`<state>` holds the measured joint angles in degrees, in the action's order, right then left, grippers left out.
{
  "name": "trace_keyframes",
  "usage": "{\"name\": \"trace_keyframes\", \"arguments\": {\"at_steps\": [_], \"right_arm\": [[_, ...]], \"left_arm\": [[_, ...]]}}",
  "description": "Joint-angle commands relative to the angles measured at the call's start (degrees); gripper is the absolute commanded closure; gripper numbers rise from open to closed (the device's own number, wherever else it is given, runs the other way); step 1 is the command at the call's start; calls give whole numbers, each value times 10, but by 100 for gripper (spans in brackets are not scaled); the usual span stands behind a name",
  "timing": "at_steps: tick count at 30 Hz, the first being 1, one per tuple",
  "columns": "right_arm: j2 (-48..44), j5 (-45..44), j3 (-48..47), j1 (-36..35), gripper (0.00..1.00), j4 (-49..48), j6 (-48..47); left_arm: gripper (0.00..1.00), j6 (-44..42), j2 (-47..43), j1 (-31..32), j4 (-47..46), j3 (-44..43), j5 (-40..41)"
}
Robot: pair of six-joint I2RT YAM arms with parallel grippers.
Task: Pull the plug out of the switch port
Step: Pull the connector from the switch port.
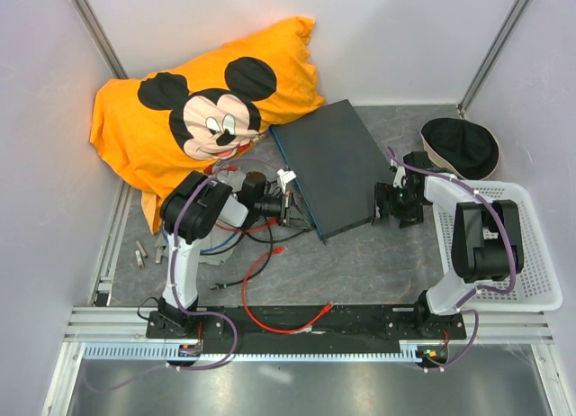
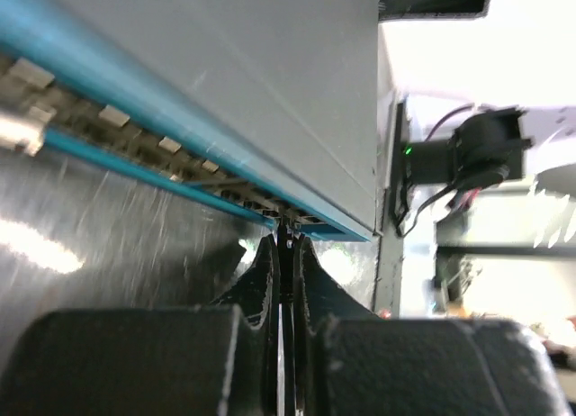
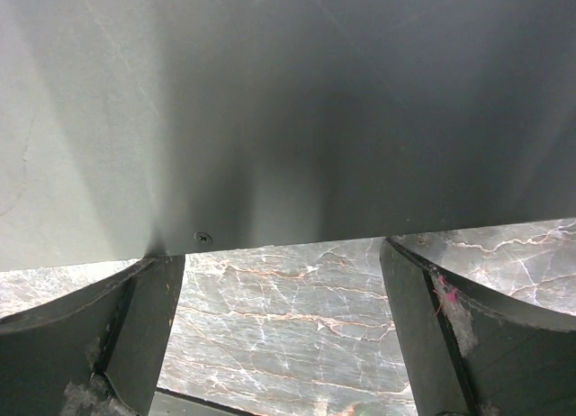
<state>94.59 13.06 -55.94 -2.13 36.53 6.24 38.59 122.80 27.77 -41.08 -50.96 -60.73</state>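
Observation:
The switch (image 1: 333, 168) is a flat dark grey box lying at an angle in the middle of the table, its teal socket face (image 2: 180, 137) turned toward my left arm. My left gripper (image 1: 286, 206) sits right at that face, near its front end. In the left wrist view its fingers (image 2: 261, 281) are shut on a thin dark plug (image 2: 288, 240) whose tip sits in a port. The plug is hidden from the top camera. My right gripper (image 1: 389, 204) stands open against the switch's opposite side (image 3: 288, 110), fingers (image 3: 423, 317) wide apart with only table between them.
An orange Mickey Mouse cushion (image 1: 198, 110) lies at the back left, touching the switch's far corner. A black round cap (image 1: 461, 146) and a white basket (image 1: 531, 254) are on the right. Red, black and blue cables (image 1: 261, 263) sprawl by the left arm.

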Motion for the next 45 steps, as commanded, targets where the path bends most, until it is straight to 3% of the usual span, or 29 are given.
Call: {"name": "trace_keyframes", "arguments": {"at_steps": [1,2,3,5,12,15,17,19,25,28,29,30,33,38,42,45], "right_arm": [[15,-17,-9,2,2,-115,28],[17,-15,-11,1,2,-115,27],[20,-15,-11,1,2,-115,26],[23,-15,-14,1,2,-114,25],[17,-18,-5,-4,2,-112,24],[16,-19,-2,-12,2,-112,24],[15,-19,-5,-16,2,-112,23],[16,-20,-9,-23,2,-113,23],[19,-21,-17,-36,2,-115,22],[19,-22,-14,-40,2,-117,20],[19,-22,-11,-40,2,-118,20],[18,-22,-8,-42,2,-118,20],[15,-22,1,-41,2,-117,20],[3,-22,12,-41,2,-120,21],[-4,-18,28,-43,2,-125,27],[-5,-15,30,-42,2,-125,30]], "left_arm": [[98,173,69,17,-223,38,-12],[98,202,81,12,-272,36,-4],[90,226,95,11,-333,29,9],[70,271,111,11,-346,26,50],[63,309,114,30,-371,54,92],[63,256,95,40,-322,55,77],[62,206,75,47,-221,44,69],[62,143,44,53,-129,36,78],[58,65,17,57,20,20,132],[57,110,41,63,-52,44,126],[56,139,52,63,-161,55,127],[56,201,62,64,-209,63,126],[55,267,95,68,-333,88,164],[50,241,51,69,-284,114,261],[50,245,40,78,-281,113,298],[50,233,8,88,-229,111,321]]}}
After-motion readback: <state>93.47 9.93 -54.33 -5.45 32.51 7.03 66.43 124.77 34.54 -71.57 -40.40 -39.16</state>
